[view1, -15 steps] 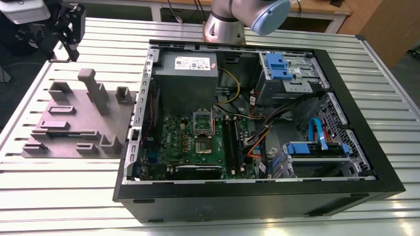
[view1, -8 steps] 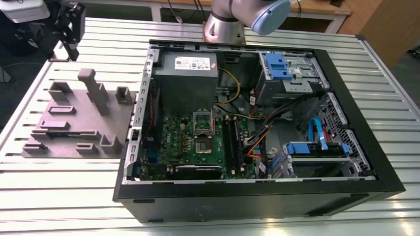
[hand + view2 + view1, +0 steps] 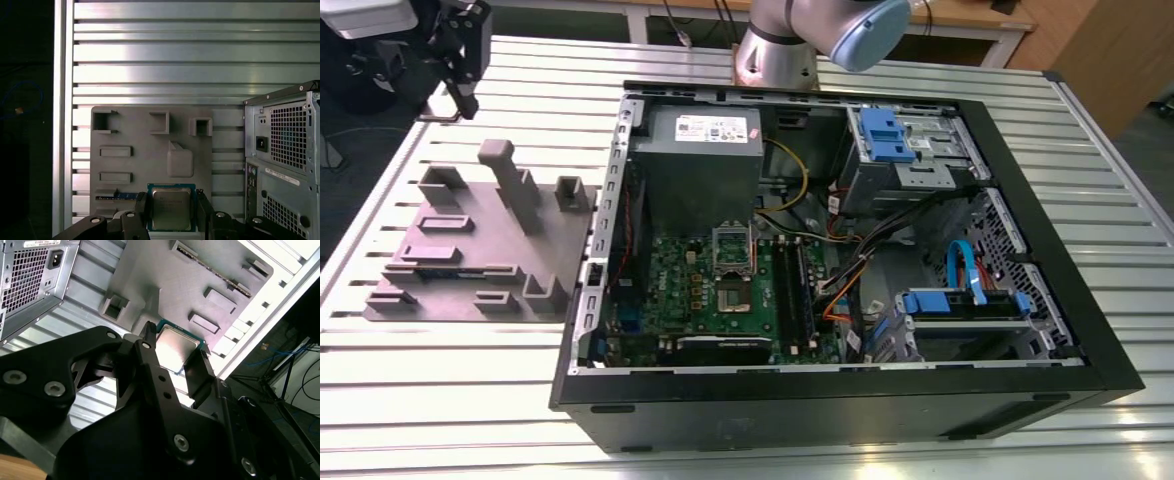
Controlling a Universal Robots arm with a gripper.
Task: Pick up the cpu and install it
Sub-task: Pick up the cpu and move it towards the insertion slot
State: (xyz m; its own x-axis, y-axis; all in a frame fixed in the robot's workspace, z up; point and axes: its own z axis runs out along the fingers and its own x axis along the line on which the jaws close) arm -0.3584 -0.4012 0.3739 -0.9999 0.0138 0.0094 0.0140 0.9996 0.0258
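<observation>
And the gripper point(image 3: 171, 199) has both fingers point(image 3: 141, 209) clamped on opposite edges of the cpu point(image 3: 171, 212), holding the chip flat, metal top up, clear above the grey block point(image 3: 135, 132) beside the open computer case point(image 3: 854, 400), seemingly to keep it level for the motherboard socket point(image 3: 732, 296).

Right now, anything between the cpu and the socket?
The tool holds the cpu. Toward the socket stand the block's posts and the case wall. The case is open on top, and nothing visible covers the socket.
</observation>
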